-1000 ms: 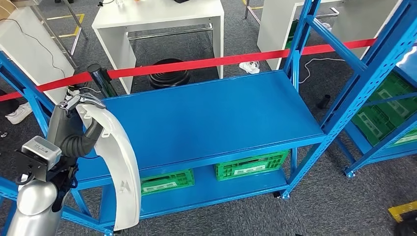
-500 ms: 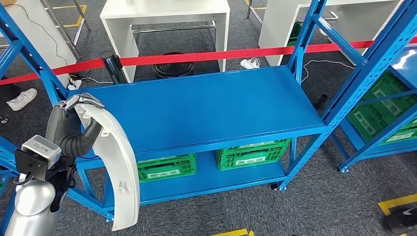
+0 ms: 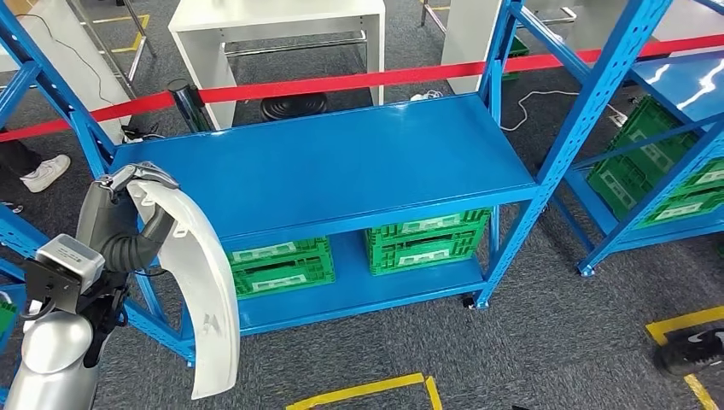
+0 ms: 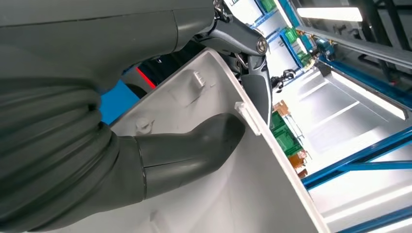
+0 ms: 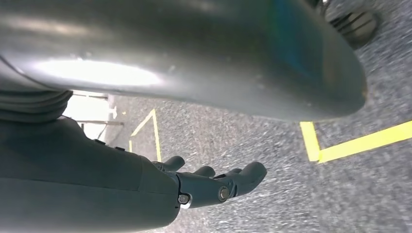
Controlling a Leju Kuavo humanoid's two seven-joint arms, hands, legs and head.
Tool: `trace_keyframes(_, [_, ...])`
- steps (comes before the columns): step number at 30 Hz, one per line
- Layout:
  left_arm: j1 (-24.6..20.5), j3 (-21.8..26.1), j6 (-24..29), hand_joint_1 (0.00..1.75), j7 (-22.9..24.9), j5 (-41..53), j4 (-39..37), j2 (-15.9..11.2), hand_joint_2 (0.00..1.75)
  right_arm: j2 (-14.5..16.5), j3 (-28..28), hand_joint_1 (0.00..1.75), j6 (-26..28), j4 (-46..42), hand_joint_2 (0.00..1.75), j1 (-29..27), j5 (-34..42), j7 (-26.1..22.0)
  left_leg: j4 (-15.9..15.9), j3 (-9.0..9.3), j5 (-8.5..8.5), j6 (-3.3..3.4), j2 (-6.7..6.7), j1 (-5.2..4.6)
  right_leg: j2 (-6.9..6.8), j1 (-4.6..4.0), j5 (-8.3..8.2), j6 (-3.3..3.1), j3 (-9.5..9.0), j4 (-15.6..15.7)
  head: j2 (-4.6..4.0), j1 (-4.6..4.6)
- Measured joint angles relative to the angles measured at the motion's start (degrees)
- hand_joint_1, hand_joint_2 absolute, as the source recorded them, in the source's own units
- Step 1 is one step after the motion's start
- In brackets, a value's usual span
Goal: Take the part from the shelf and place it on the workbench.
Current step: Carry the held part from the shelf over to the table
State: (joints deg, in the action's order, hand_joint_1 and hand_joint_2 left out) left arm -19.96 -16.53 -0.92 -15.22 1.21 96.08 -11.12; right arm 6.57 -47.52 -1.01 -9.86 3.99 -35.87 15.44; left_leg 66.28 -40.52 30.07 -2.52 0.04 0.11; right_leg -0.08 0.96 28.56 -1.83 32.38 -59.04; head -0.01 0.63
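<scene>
Gripping the long curved white plastic part (image 3: 198,286) near its upper end, the left hand (image 3: 119,213) shows at the near left of the head view, fingers hooked over the part's top edge and the thick grey thumb pressed into its hollow side. The part hangs downward from the hand, in the air in front of the left end of the blue steel shelf rack (image 3: 341,171), touching neither shelf nor floor. Two stacks of two green plastic crates (image 3: 282,265) sit side by side on the rack's lower shelf. A red barrier tape (image 3: 341,83) runs across behind the rack, with a white table (image 3: 273,26) farther back. Yellow floor tape (image 3: 359,393) marks the grey carpet at the near side, and a dark shoe (image 3: 687,352) stands at the near right.

In the left wrist view, the thumb (image 4: 189,150) lies across the inner white face of the part (image 4: 252,184), and the dark fingers (image 4: 252,73) clasp its rim.

In the right wrist view, the right hand (image 5: 209,184) holds nothing above the grey carpet (image 5: 272,145), its fingers loosely extended and slightly apart, with yellow lines (image 5: 359,143) on the floor beyond.
</scene>
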Motion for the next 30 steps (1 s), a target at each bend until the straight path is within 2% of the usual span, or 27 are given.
trace_keyframes(1, [-0.1,0.0,0.0,1.75,0.0,0.0,-0.1,-0.1,1.75,0.0,0.0,0.00,0.0,0.0,0.00,0.0,0.0,0.0,3.6,-0.67,2.46,-0.27,0.00,0.13,-0.03,0.01,-0.67,-0.02,0.77,0.0,0.00,0.02])
trace_keyframes(2, [-0.1,0.0,0.0,1.75,-0.1,0.0,-0.3,-0.3,1.75,0.0,0.0,0.00,0.0,0.0,0.00,0.0,0.0,0.1,6.7,-0.94,3.69,-0.48,0.01,0.25,-0.05,0.02,-1.33,0.04,1.56,-0.1,0.00,0.02])
trace_keyframes(3, [-0.1,0.0,0.0,1.75,-0.1,-0.1,-0.4,-0.3,1.75,0.0,0.0,0.00,0.0,0.0,0.00,0.0,-0.1,0.1,8.2,-0.42,3.43,-0.59,0.01,0.34,-0.07,0.03,-1.97,0.15,2.35,-0.2,-0.01,0.02])
trace_keyframes(4, [-0.2,0.0,0.0,1.75,-0.2,-0.1,-0.6,-0.4,1.75,0.0,0.0,0.00,0.0,0.0,0.00,0.0,-0.1,0.1,7.9,0.97,2.29,-0.63,0.01,0.42,-0.09,0.04,-2.60,0.28,3.19,-0.2,-0.01,0.03])
trace_keyframes(5, [-0.3,0.0,0.0,1.75,-0.2,-0.1,-0.7,-0.4,1.75,0.0,0.0,0.00,0.0,0.0,0.00,0.0,0.0,0.1,5.5,3.35,0.83,-0.59,0.01,0.49,-0.09,0.07,-3.21,0.45,3.93,-0.3,-0.01,0.02])
trace_keyframes(6, [-0.4,0.0,0.0,1.75,-0.3,-0.2,-0.7,-0.4,1.75,0.0,0.0,0.00,0.0,0.0,0.00,0.0,0.0,0.1,1.6,6.47,0.06,-0.46,-0.02,0.52,-0.09,0.08,-3.77,0.67,4.52,-0.3,-0.01,0.02])
trace_keyframes(7, [-0.6,0.0,0.0,1.75,-0.4,-0.2,-0.7,-0.4,1.75,0.0,0.0,0.00,0.0,0.0,0.00,0.0,0.0,0.1,-2.8,9.57,0.13,-0.21,-0.06,0.42,-0.05,0.06,-4.28,0.96,4.94,-0.3,-0.01,0.00])
trace_keyframes(8, [-0.8,0.0,0.0,1.75,-0.6,-0.3,-0.7,-0.4,1.75,0.0,0.0,0.00,0.0,0.0,0.00,0.0,0.0,0.1,-6.1,11.69,0.47,0.13,-0.14,0.28,-0.01,0.03,-4.83,1.29,5.13,-0.3,-0.01,-0.03])
trace_keyframes(9, [-0.9,0.0,0.0,1.75,-0.7,-0.3,-0.8,-0.4,1.75,0.0,0.0,0.00,0.0,0.0,0.00,0.0,0.0,0.1,-8.1,12.85,1.01,0.52,-0.22,0.10,0.02,0.03,-5.38,1.65,5.20,-0.2,-0.01,0.04])
trace_keyframes(10, [-1.0,0.0,0.0,1.75,-0.8,-0.4,-0.8,-0.4,1.75,0.0,0.0,0.00,0.0,0.0,0.00,0.0,0.0,0.1,-8.8,13.04,1.01,0.99,-0.29,-0.13,0.06,0.05,-5.94,2.08,5.24,0.1,-0.01,0.11])
trace_keyframes(12, [-1.1,0.0,0.0,1.75,-0.8,-0.5,-0.8,-0.3,1.75,0.0,0.0,0.00,0.0,0.0,0.00,0.0,0.0,0.1,-9.0,12.25,-0.01,2.04,-0.15,-0.08,0.17,0.21,-6.33,2.83,5.52,0.2,-0.01,0.32])
trace_keyframes(13, [-1.2,0.0,0.1,1.75,-0.8,-0.5,-0.9,-0.3,1.75,0.0,0.0,0.00,0.0,0.0,0.00,-0.1,0.0,0.2,-9.2,11.71,-0.69,2.60,-0.02,-0.01,0.21,0.23,-5.04,3.08,6.05,-0.7,-0.01,0.29])
trace_keyframes(14, [-1.2,0.0,0.1,1.75,-0.9,-0.4,-0.9,-0.2,1.75,0.0,0.0,0.00,0.0,0.0,0.00,-0.1,0.0,0.3,-9.3,11.06,-1.46,3.06,0.10,0.09,0.25,0.25,-2.68,3.19,6.84,-2.6,-0.01,0.26])
trace_keyframes(16, [-1.2,-0.1,0.2,1.75,-0.9,-0.2,-1.0,0.0,1.75,0.0,0.0,0.00,0.0,0.0,0.00,-0.1,0.3,0.5,-9.2,9.28,-2.96,3.56,0.17,-0.01,0.25,0.15,3.43,3.28,8.85,-9.5,-0.01,0.17])
trace_keyframes(17, [-1.2,-0.1,0.2,1.75,-0.8,0.0,-1.0,0.1,1.75,0.0,-0.1,0.00,0.1,0.0,0.00,0.0,0.5,0.6,-9.0,8.25,-3.70,3.63,0.18,-0.09,0.26,0.09,5.17,3.30,9.51,-13.0,-0.01,0.15])
trace_keyframes(18, [-1.2,-0.1,0.2,1.75,-0.8,0.1,-1.1,0.2,1.75,0.0,-0.2,0.00,0.2,0.0,0.00,0.0,0.9,0.6,-8.9,7.14,-4.43,3.64,0.20,-0.17,0.26,0.01,5.44,3.28,9.55,-15.5,-0.01,0.14])
trace_keyframes(19, [-1.3,-0.1,-0.1,1.75,-0.7,0.1,-1.2,0.3,1.75,0.0,-0.4,0.00,0.3,0.0,0.00,0.0,1.3,0.6,-8.6,6.05,-5.10,3.59,0.20,-0.24,0.26,-0.06,4.38,3.18,8.67,-16.1,-0.01,0.13])
trace_keyframes(20, [-1.4,-0.2,-0.4,1.75,-0.6,0.1,-1.4,0.5,1.75,0.1,-0.7,0.00,0.3,0.0,0.00,0.0,1.8,0.7,-8.4,5.01,-5.70,3.49,0.21,-0.29,0.26,-0.12,2.73,3.01,6.73,-14.7,-0.01,0.12])
trace_keyframes(21, [-1.6,-0.2,-0.8,1.75,-0.4,0.1,-1.6,0.6,1.75,0.1,-0.9,0.00,0.4,0.0,0.00,0.0,2.2,0.7,-8.0,4.08,-6.24,3.35,0.21,-0.31,0.25,-0.21,1.49,2.76,3.89,-11.6,-0.01,0.12])
trace_keyframes(22, [-1.8,-0.3,-1.1,1.75,-0.3,0.1,-1.7,0.7,1.75,0.2,-1.2,0.00,0.4,0.0,0.00,0.1,2.5,0.8,-7.6,3.28,-6.70,3.13,0.19,-0.40,0.24,-0.37,1.48,2.44,0.66,-7.3,-0.01,0.10])
trace_keyframes(23, [-2.1,-0.4,-1.2,1.75,-0.2,0.1,-1.9,0.8,1.75,0.2,-1.3,0.00,0.4,0.0,0.00,0.1,2.7,0.8,-7.3,2.77,-7.13,2.83,0.20,-0.46,0.25,-0.54,2.07,2.16,-1.85,-3.7,-0.01,0.10])
trace_keyframes(24, [-2.3,-0.4,-1.3,1.75,-0.1,0.1,-2.0,0.8,1.75,0.2,-1.5,0.00,0.5,0.0,0.00,0.2,2.8,0.8,-7.2,2.52,-7.55,2.51,0.25,-0.48,0.27,-0.69,2.96,1.89,-3.38,-1.2,-0.01,0.07])
trace_keyframes(25, [-2.5,-0.4,-1.4,1.75,-0.1,0.1,-2.1,0.9,1.75,0.3,-1.6,0.00,0.5,0.0,0.00,0.2,2.9,0.8,-7.2,2.42,-8.02,2.15,0.29,-0.46,0.29,-0.84,3.52,1.61,-3.88,0.1,-0.01,0.03])
trace_keyframes(27, [-2.6,-0.6,-1.7,1.75,-0.1,0.2,-2.5,1.0,1.75,0.5,-1.9,0.00,0.6,0.0,0.00,0.1,3.1,0.8,-7.5,2.29,-8.62,1.44,0.29,-0.36,0.17,-0.72,2.58,0.92,-3.16,0.6,-0.01,-0.04])
trace_keyframes(28, [-2.5,-0.7,-1.8,1.75,-0.2,0.4,-2.6,1.0,1.75,0.7,-2.1,0.00,0.6,0.0,0.00,0.1,3.1,0.8,-6.9,1.92,-7.57,1.09,0.20,-0.30,0.06,-0.59,1.86,0.48,-2.65,0.7,-0.01,-0.01])
trace_keyframes(29, [-2.2,-0.9,-1.8,1.75,-0.3,0.6,-2.7,1.0,1.75,0.8,-2.3,0.00,0.6,0.0,0.00,0.0,3.0,0.8,-5.4,1.32,-5.46,0.75,0.12,-0.24,-0.06,-0.44,1.06,0.13,-1.99,0.9,-0.01,0.03])
trace_keyframes(30, [-1.8,-0.9,-1.8,1.75,-0.5,1.0,-2.7,1.0,1.75,0.9,-2.4,0.00,0.6,0.0,0.00,0.0,2.8,0.8,-2.6,0.54,-2.42,0.44,0.04,-0.07,-0.16,-0.36,0.32,-0.10,-1.20,0.9,-0.01,0.07])
